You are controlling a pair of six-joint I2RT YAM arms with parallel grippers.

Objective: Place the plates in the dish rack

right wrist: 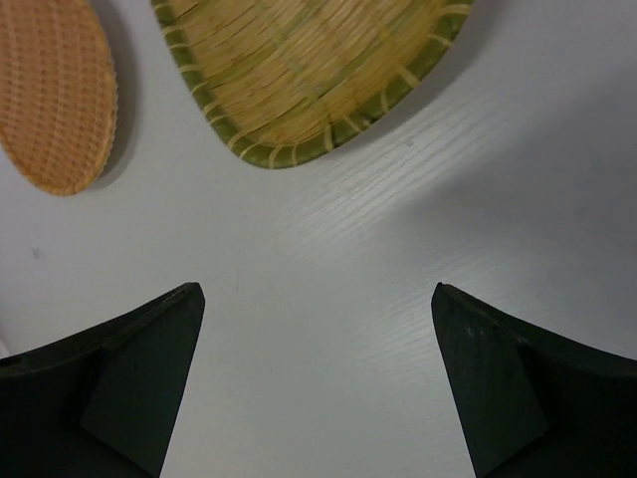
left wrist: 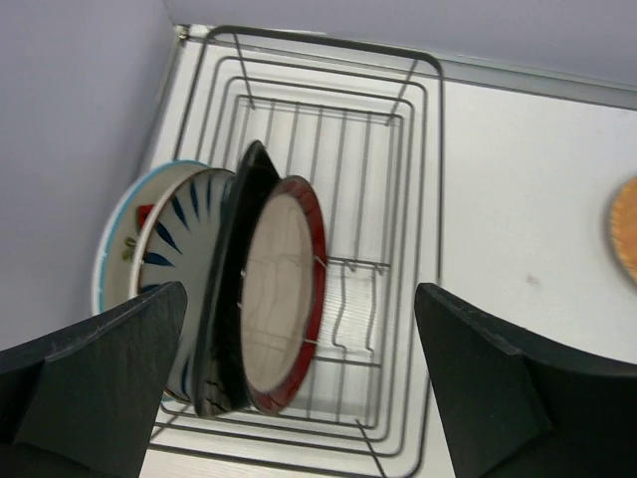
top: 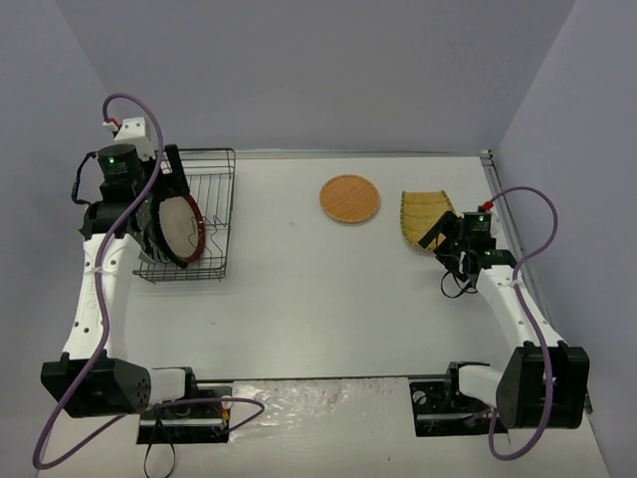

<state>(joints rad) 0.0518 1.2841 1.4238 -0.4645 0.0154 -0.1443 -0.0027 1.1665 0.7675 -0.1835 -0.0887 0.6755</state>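
One wire dish rack sits at the upper left of the overhead view, and it is the biggest thing on the table. Six plates are in view. Four stand on edge in the rack's near end, leaning together: a watermelon plate, a black-striped plate, a dark square plate and a red-rimmed cream plate. They look glazed and hard, so probably stiff, slick and liable to chip if knocked. Two plates lie flat on the table in the upper right of the overhead view, just apart from each other: a yellow-green oblong plate and a smaller orange round plate. Both look woven, so likely light, rigid enough to lift by one side, and rough enough not to slip. Since they lie flat, the raised rim is the likely place to pinch, and the oblong plate's nearest edge seems handiest. The left gripper hangs over the racked plates with its jaws spread wide and nothing between them. The right gripper hovers just short of the oblong plate, its jaws also spread and empty.
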